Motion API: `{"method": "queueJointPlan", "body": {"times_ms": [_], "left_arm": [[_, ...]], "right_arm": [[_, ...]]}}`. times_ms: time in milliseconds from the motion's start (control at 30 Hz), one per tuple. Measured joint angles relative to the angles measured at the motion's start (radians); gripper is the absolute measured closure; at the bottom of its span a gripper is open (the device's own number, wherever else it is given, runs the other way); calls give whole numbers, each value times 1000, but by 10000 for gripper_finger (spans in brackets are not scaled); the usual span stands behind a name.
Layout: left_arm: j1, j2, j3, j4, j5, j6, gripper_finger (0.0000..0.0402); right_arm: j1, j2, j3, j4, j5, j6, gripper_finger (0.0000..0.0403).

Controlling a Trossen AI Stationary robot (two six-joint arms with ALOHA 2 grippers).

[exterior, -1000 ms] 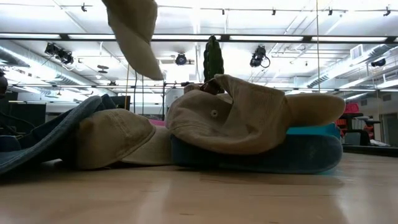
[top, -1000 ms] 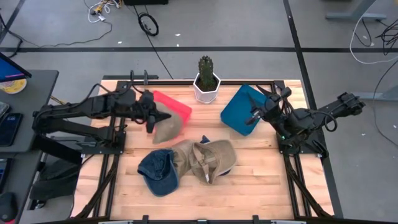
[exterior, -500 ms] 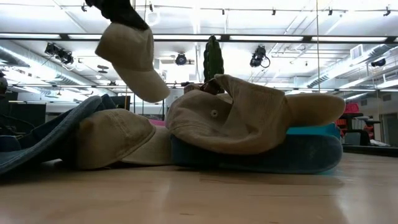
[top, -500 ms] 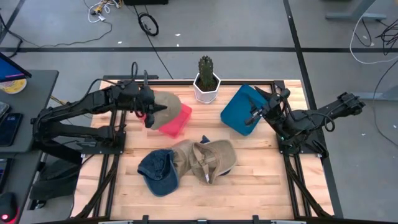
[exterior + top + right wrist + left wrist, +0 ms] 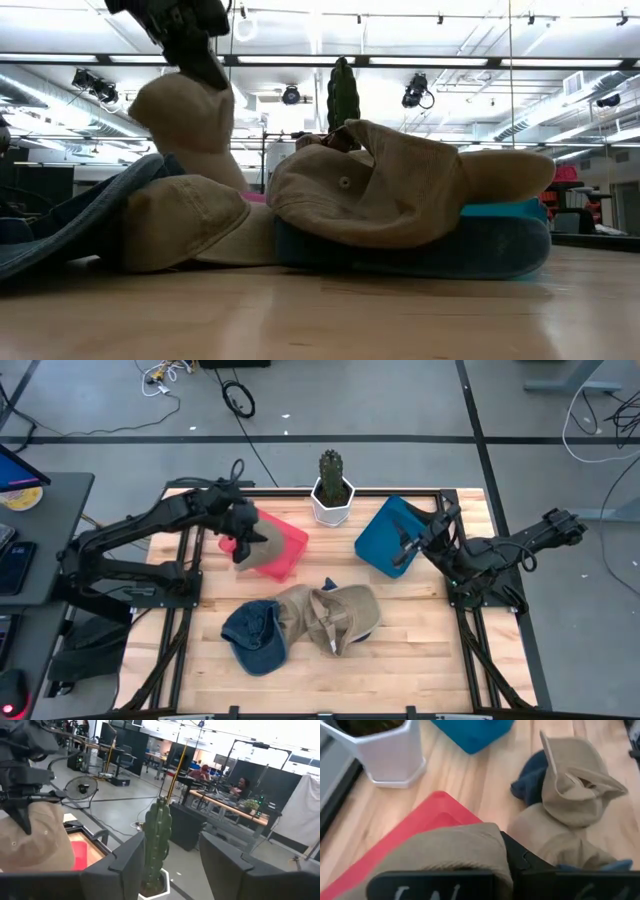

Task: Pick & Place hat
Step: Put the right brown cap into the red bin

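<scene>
My left gripper [image 5: 243,543] is shut on a tan hat [image 5: 262,553] and hangs it over the red bin [image 5: 285,547] at the table's far left. In the low view the hat [image 5: 187,115] dangles under the gripper [image 5: 203,62]. Another tan hat [image 5: 340,615], a second tan one [image 5: 292,610] and a blue hat [image 5: 255,635] lie heaped on the middle of the table. My right gripper [image 5: 405,550] stands open over the tilted blue bin [image 5: 383,535], nothing between its fingers [image 5: 125,867]. My left gripper pinches the tan hat's top edge [image 5: 196,80] between its two fingers, slanting down from the table's left. Tan cloth lies bunched over the fingers [image 5: 520,862], hiding which part of the hat they have. The hat hangs below them over the red bin; whether it touches the bin, I cannot tell.
A cactus in a white pot [image 5: 331,495] stands at the far edge between the two bins. Black frame rails [image 5: 185,575] run along the table's left and right sides. Bare wood [image 5: 420,650] lies near the front right.
My left gripper has swung toward the table's far edge and come down, rolling as it went. The tan hat has gone with it, from beside the red bin's near side to over the bin, and now hangs much lower and turned about.
</scene>
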Motion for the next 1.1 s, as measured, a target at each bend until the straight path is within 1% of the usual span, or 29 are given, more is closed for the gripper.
{"method": "queueJointPlan", "body": {"times_ms": [133, 333, 400, 567, 667, 800, 933, 1000, 1100], "left_arm": [[15, 47, 0, 1, 37, 59, 397], [34, 118, 0, -1, 44, 126, 397], [40, 142, 0, -1, 62, 143, 397], [59, 194, 0, -37, 64, 183, 397], [73, 209, 0, -65, 38, 216, 397], [102, 211, 0, -96, -44, 222, 397], [142, 210, 0, -181, -54, 222, 395], [157, 210, 0, -229, -54, 222, 396], [173, 210, 0, -258, -54, 224, 397]], "right_arm": [[-1, 0, 0, -4, 0, 2, 213], [-1, 0, 0, -8, 0, 4, 213], [-1, 0, 0, -10, 0, 4, 213], [-1, 0, 0, -19, 0, 4, 213], [-1, 0, 0, -34, 0, 22, 213], [-1, 0, 0, -76, 0, 79, 213], [-1, 0, 0, -125, 0, 132, 213], [-1, 1, 0, -135, 0, 141, 213], [-2, 1, 0, -139, 0, 142, 213]]}}
